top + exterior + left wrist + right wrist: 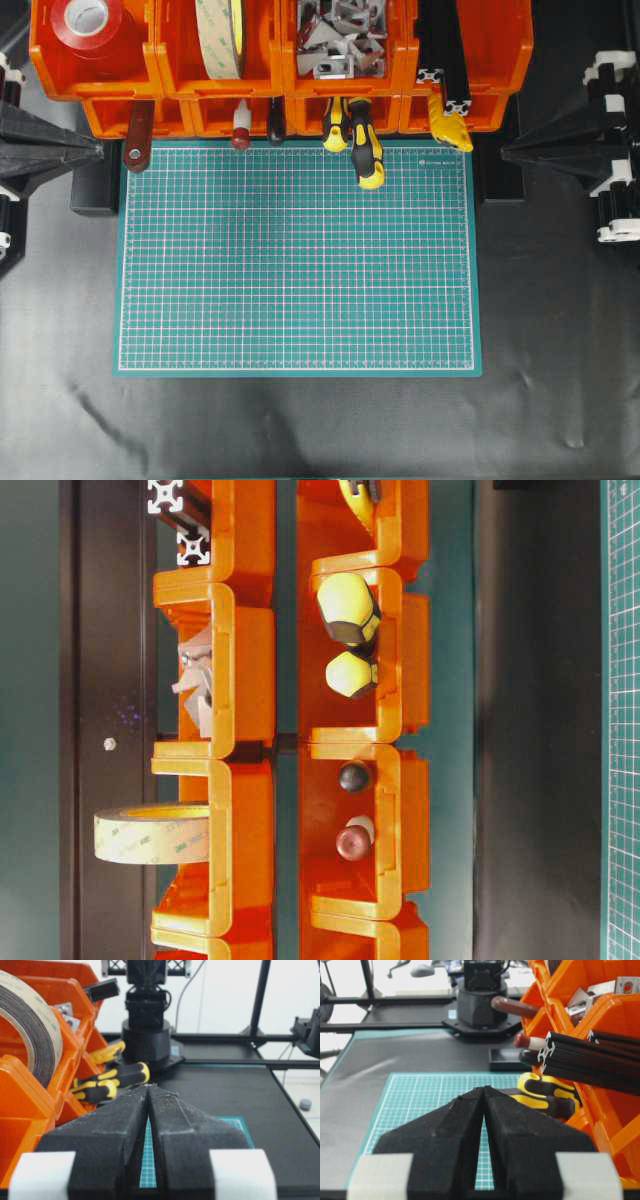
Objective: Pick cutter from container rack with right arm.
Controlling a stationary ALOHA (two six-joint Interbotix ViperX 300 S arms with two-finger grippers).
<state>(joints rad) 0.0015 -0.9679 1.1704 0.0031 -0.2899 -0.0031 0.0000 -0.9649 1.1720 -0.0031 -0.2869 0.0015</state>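
yellow cutter pokes from orange container rack.

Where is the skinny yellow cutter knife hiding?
In the overhead view, the slim yellow cutter pokes from the orange plastic rack's lower right bin, right of the yellow-and-black screwdrivers.

I see a black table; the green mat lies in the frame's middle, the container rack at the top edge.

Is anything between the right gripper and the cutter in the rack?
Nothing visible on the mat blocks it. The cutter pokes from the rack's lower right bin, beneath black aluminium bars; the shut right gripper waits at the right.
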